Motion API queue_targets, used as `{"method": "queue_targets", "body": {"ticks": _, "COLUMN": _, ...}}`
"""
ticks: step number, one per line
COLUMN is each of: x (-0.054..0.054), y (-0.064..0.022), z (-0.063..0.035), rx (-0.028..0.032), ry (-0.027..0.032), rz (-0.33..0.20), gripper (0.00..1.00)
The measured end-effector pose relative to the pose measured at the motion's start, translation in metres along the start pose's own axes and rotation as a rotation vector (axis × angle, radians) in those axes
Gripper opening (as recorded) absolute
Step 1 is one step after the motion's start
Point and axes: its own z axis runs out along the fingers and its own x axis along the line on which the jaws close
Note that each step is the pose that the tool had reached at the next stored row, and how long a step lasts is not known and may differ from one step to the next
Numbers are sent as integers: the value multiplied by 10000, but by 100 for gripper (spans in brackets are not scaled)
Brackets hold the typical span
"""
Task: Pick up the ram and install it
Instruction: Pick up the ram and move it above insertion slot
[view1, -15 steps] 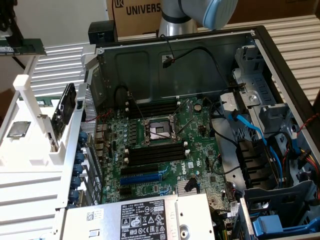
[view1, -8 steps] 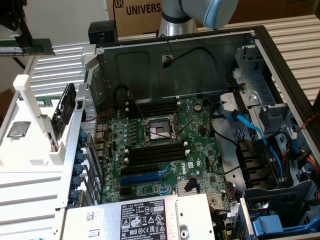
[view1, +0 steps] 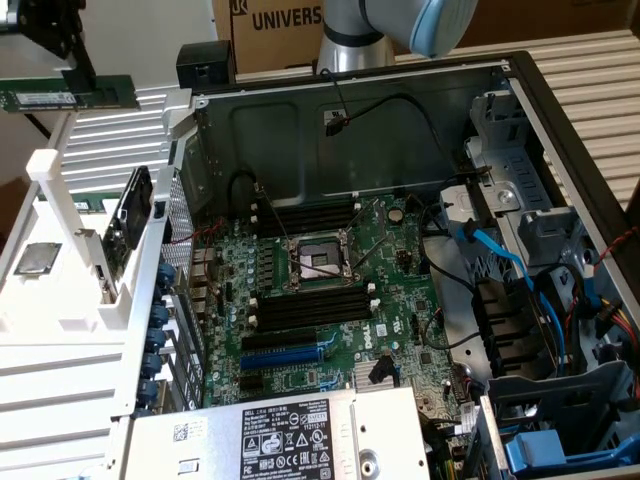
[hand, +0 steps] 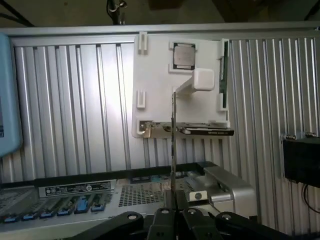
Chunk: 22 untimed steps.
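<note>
My gripper (view1: 86, 82) hangs high at the exterior view's left, above the white holder tray (view1: 60, 330) and outside the open computer case. It is shut on the ram (view1: 45, 98), a long green stick held level in the air. In the wrist view the ram (hand: 173, 145) shows edge-on as a thin line running out from between the black fingers (hand: 161, 220). On the motherboard, the long black memory slots (view1: 310, 305) with white end clips lie on either side of the processor socket (view1: 315, 260); they stand well apart from the gripper.
The tray holds a processor chip (view1: 35, 258), a dark expansion card (view1: 125, 225) and another green stick (hand: 224, 75). A blue slot (view1: 285, 355) lies near the power supply (view1: 290, 435). Blue cables (view1: 500, 260) and drive bays fill the case's right side. The arm's base (view1: 350, 40) stands behind.
</note>
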Motion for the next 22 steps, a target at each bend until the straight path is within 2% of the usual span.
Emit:
{"method": "queue_targets", "body": {"ticks": 3, "x": -10, "y": -107, "z": 1, "rx": 4, "ry": 10, "rz": -1, "gripper": 12}}
{"method": "queue_targets", "body": {"ticks": 4, "x": -18, "y": -181, "z": 1, "rx": 7, "ry": 17, "rz": -2, "gripper": 12}}
{"method": "queue_targets", "body": {"ticks": 5, "x": -32, "y": -328, "z": 3, "rx": 11, "ry": 37, "rz": -1, "gripper": 12}}
{"method": "queue_targets", "body": {"ticks": 10, "x": -48, "y": -490, "z": 4, "rx": 15, "ry": 45, "rz": -3, "gripper": 12}}
{"method": "queue_targets", "body": {"ticks": 14, "x": -58, "y": -595, "z": 5, "rx": 42, "ry": 42, "rz": -8, "gripper": 12}}
{"method": "queue_targets", "body": {"ticks": 16, "x": -63, "y": -640, "z": 5, "rx": 71, "ry": 40, "rz": -12, "gripper": 12}}
{"method": "queue_targets", "body": {"ticks": 19, "x": -69, "y": -703, "z": 7, "rx": 154, "ry": 46, "rz": -21, "gripper": 12}}
{"method": "queue_targets", "body": {"ticks": 22, "x": -76, "y": -783, "z": 12, "rx": 239, "ry": 106, "rz": -31, "gripper": 12}}
